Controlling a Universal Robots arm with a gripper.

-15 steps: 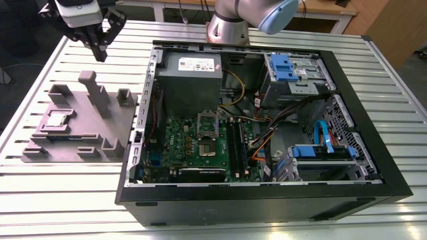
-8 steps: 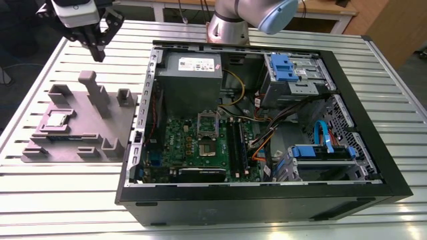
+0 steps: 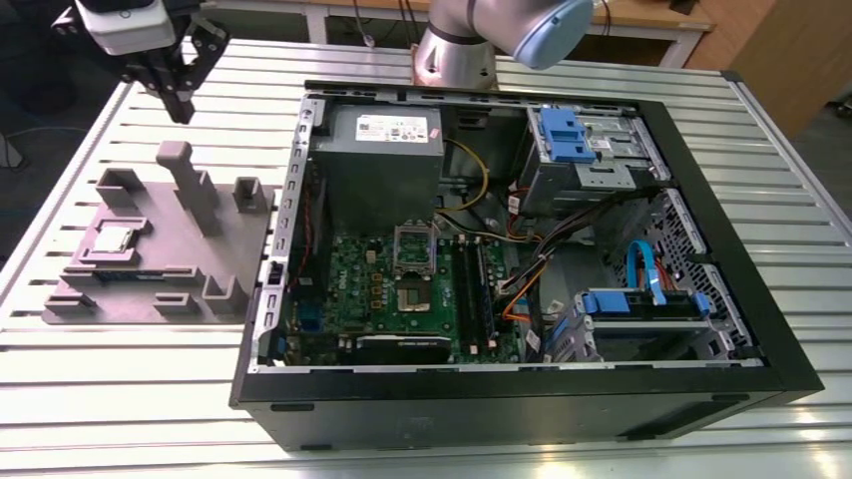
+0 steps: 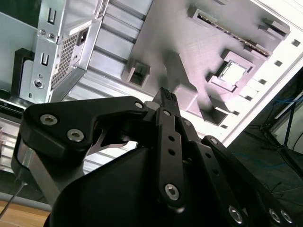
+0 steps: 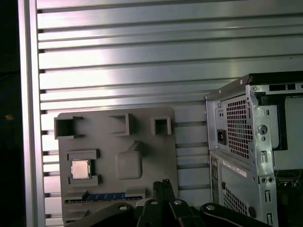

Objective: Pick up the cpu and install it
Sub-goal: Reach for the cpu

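The cpu (image 3: 111,238), a small silvery square chip, lies flat in a recess of the grey fixture plate (image 3: 160,269) at the exterior view's left. It also appears in both wrist views, as the cpu (image 5: 80,169) and the cpu (image 4: 234,73). My gripper (image 3: 180,108) hangs high above the table beyond the far end of the fixture, apart from the chip. Its black fingers (image 5: 161,185) are shut together with nothing between them. The open computer case (image 3: 692,180) lies on its side, with a green motherboard (image 3: 379,289) and a metal-framed socket (image 3: 414,245) inside.
Tall grey posts (image 3: 180,185) rise from the fixture near the chip. The case holds a grey power supply (image 3: 379,150), blue drive bays (image 3: 566,135), loose cables (image 3: 533,264) and black memory sticks (image 3: 469,294). Slatted aluminium table (image 3: 107,399) surrounds everything. The arm's base (image 3: 460,50) stands behind the case.
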